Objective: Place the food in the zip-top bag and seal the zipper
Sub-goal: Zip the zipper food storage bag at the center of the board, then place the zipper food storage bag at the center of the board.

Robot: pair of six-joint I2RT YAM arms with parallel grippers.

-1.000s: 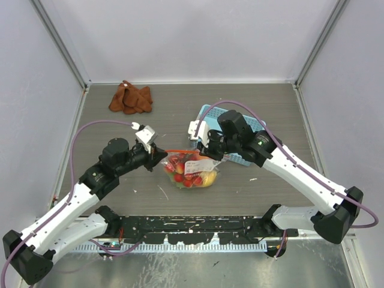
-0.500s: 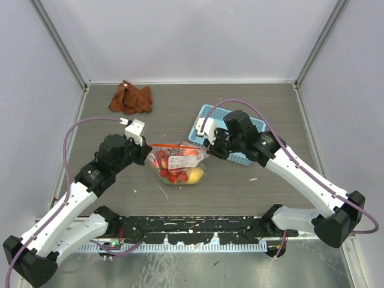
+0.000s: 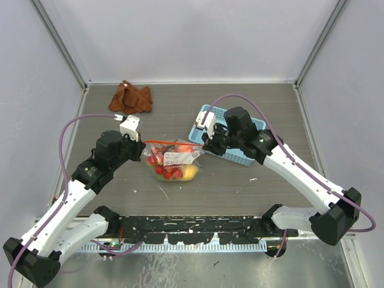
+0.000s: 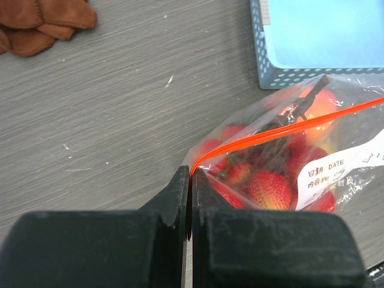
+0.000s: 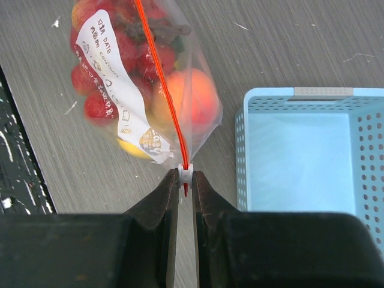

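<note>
1. Top external view: the zip-top bag (image 3: 173,161) was seen held up above the table (image 3: 180,114) between the two arms. It was filled with food: red strawberries (image 3: 162,170) and a yellow piece (image 3: 190,174) at the near edge. The left pincer (image 3: 146,152) was met at the bag's left end and the right pincer (image 3: 201,144) at its right end. A light-blue basket (image 3: 240,159) was noted just behind the right pincer, and a brown cloth (image 3: 130,99) well apart at the far left.
2. Left wrist view: the left pincer was found pressed together on the left end of the orange-red zipper (image 4: 282,129). A peach (image 4: 324,102) was made out through the plastic, under the strip.
3. Right wrist view: the right pincer was found pinching the small white slider tab (image 5: 185,174) at the zipper's end, its jaws nearly together. A white label (image 5: 117,90) was seen on the bag's face. The basket was noted just beside the bag.
</note>
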